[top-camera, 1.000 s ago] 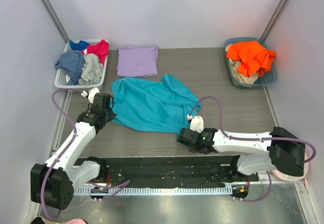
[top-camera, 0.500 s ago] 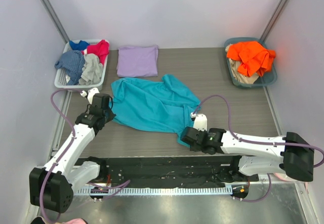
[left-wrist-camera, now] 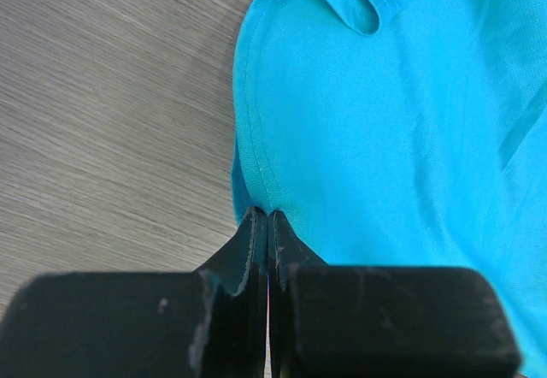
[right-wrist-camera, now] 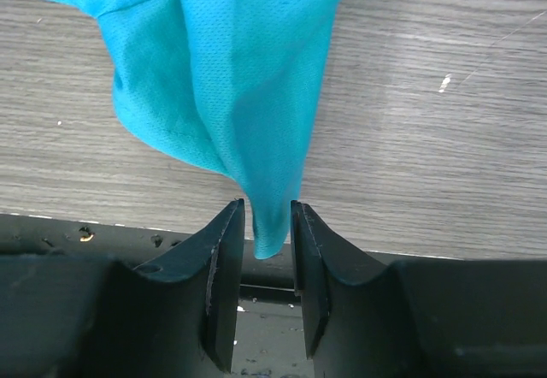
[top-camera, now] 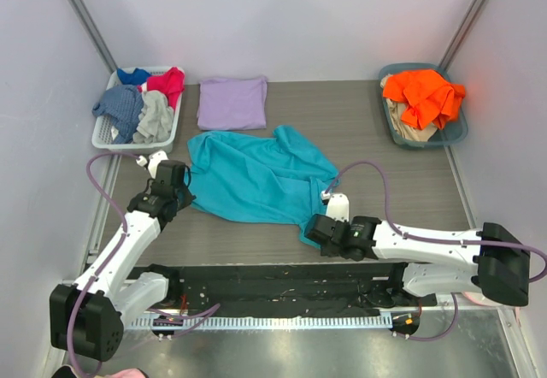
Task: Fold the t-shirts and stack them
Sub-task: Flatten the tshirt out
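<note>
**A:** Where is the teal t-shirt (top-camera: 256, 181)?

**B:** It is spread out but rumpled in the middle of the counter (top-camera: 367, 138), not folded yet. The lavender t-shirt (top-camera: 232, 102) lies just beyond its far edge, toward the left. That one is already a neat square, so I take it for the base of the stack.

**A:** What has hold of the teal one?

**B:** The left jaws are clenched on the hem (left-wrist-camera: 256, 164) at its left edge. In the left wrist view the stitched edge runs straight into the closed tips. I'd judge that pins one side so the body can be drawn flat.

**A:** And the other arm?

**B:** The right jaws sit at the shirt's near right corner (right-wrist-camera: 265, 237), parted. The pointed tip of cloth hangs loose in the gap between them. Cloth that thin can't be pinched across such a gap, so I read it as released.

**A:** Why that corner?

**B:** It lies well apart from the left hold, so a pull there would stretch the cloth between the two points. Creases remain across the shirt's middle, so it likely needs more flattening before any fold.
</note>
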### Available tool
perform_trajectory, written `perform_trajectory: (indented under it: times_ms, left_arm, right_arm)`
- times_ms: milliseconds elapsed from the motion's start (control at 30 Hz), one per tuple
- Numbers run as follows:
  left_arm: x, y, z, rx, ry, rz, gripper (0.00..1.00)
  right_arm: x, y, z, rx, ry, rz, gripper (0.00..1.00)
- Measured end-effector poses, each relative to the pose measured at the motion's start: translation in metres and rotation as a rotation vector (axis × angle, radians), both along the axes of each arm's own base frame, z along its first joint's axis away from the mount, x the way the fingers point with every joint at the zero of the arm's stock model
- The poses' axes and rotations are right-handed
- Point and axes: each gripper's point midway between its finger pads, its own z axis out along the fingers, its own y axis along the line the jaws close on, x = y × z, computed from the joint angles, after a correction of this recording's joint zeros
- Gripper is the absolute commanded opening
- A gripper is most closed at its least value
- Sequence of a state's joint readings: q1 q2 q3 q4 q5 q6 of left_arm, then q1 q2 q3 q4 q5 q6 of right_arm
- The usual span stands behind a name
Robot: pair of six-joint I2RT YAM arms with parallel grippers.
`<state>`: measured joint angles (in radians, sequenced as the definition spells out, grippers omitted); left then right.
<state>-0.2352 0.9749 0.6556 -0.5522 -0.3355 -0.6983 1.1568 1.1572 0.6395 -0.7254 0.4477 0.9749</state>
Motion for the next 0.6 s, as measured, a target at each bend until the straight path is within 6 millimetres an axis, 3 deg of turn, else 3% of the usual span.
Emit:
perform_trajectory:
  times_ms: [267,400,600]
  left_arm:
    - [-0.0009,-0.0005,-0.0017,-0.002,0.004,-0.002,0.0]
    - [-0.001,-0.0005,-0.0017,-0.002,0.005,-0.003,0.0]
    - [-0.0015,-0.0004,-0.0026,-0.002,0.007,-0.002,0.0]
  right_arm:
    - [-0.0032,0.0064,-0.0074,0.0,0.032,0.017,0.36]
    - [-0.0037,0.0078,-0.0099,-0.005,0.038,0.025,0.31]
    - [-0.0031,0.0083,-0.0098,-0.005,0.035,0.031,0.01]
